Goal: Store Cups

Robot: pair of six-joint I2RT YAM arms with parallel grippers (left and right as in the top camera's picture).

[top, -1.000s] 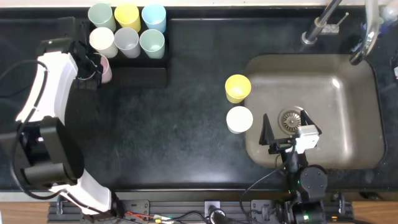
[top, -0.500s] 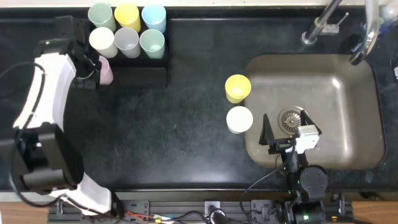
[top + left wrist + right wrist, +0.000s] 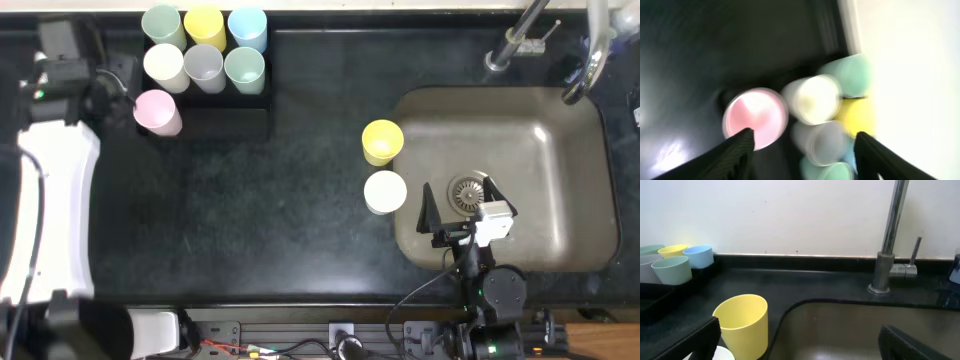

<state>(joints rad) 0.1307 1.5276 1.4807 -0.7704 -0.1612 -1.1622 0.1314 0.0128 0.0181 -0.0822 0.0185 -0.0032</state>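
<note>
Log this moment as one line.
left gripper: open, over pink cup | pink cup: upright in rack | yellow cup, white cup: counter by sink | right gripper: open, over sink

The pink cup [image 3: 157, 112] and yellow cup [image 3: 382, 141] look like smooth, matt plastic, the countertop [image 3: 270, 220] like dark speckled stone with a faint sheen, and the sink [image 3: 560, 120] and faucet [image 3: 892, 235] are metal, brushed and softly glossy.
</note>
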